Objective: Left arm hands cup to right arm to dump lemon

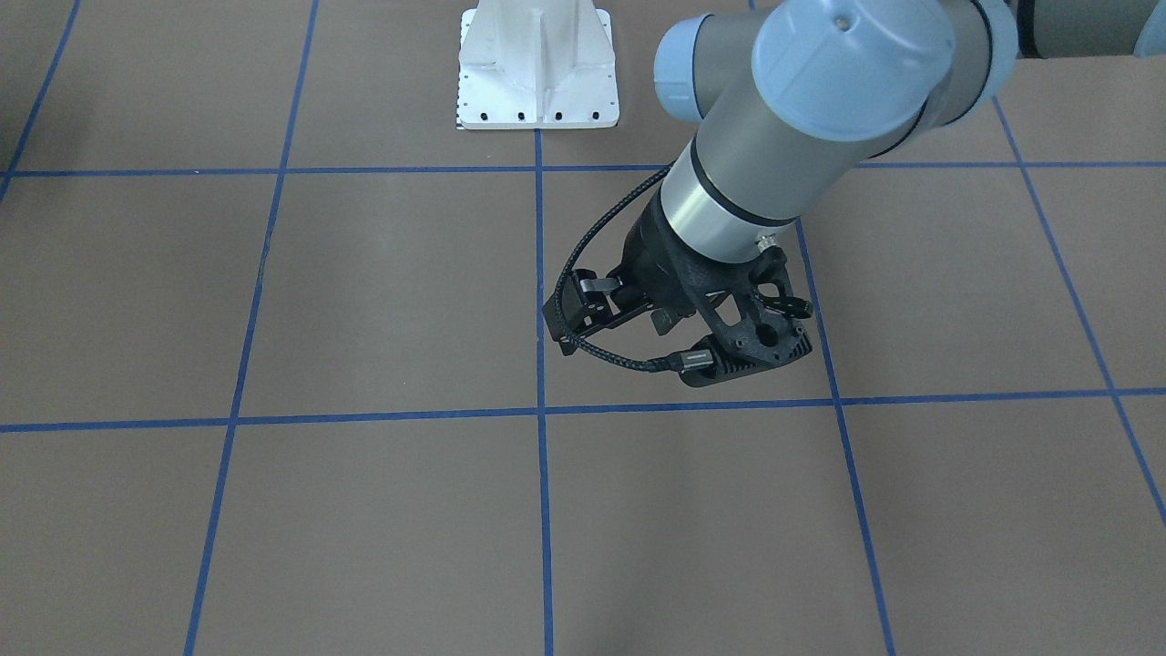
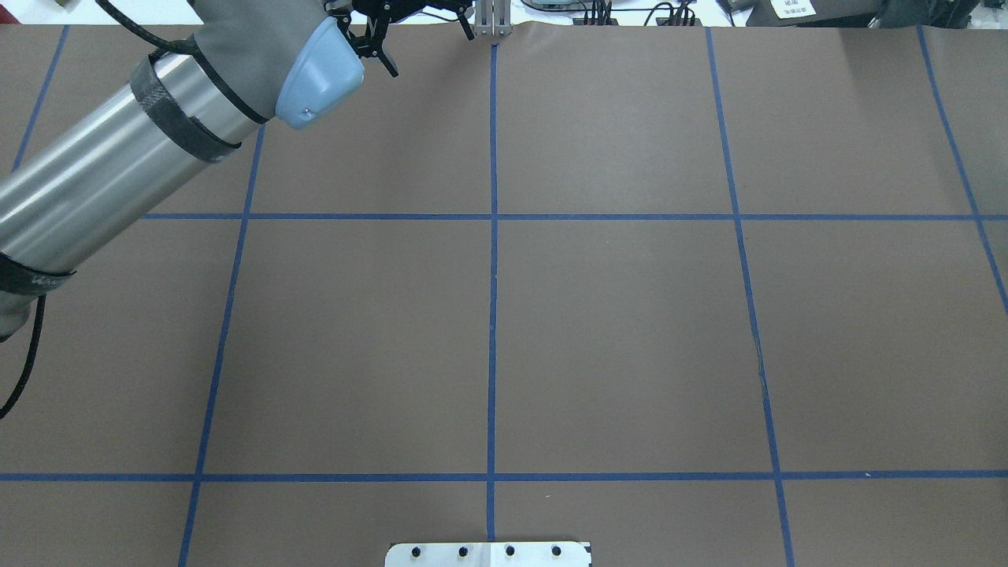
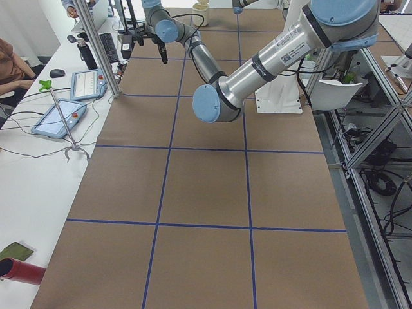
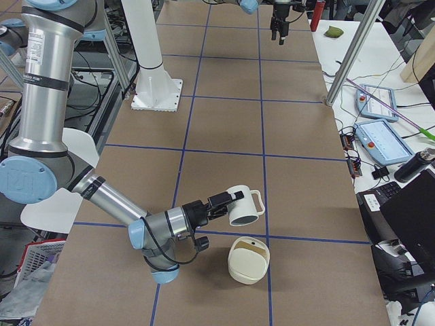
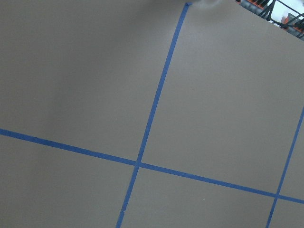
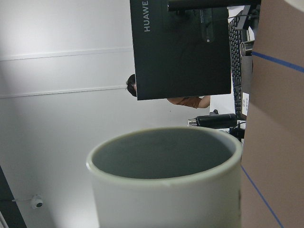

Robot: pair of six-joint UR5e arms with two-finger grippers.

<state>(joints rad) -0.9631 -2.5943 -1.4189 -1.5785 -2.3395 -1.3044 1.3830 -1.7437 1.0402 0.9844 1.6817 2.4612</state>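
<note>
Mug [image 4: 245, 206] tipped sideways at the right gripper [image 4: 228, 199] — held in its jaws; left gripper [image 2: 417, 35] hangs far up the table [image 4: 224, 122], jaws apart.

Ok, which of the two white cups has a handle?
The mug at the right gripper, tipped sideways. The cream pot on the table beside it shows no handle.

Soft overhead light fell evenly on the table [image 2: 630, 315], with a faint shadow under the left arm [image 1: 774, 164]. The cup [image 6: 166, 175] looked soft in the right wrist view (very near the lens) against a bright white wall [image 6: 57, 118]. The left wrist view was dimmer toward its top left.
</note>
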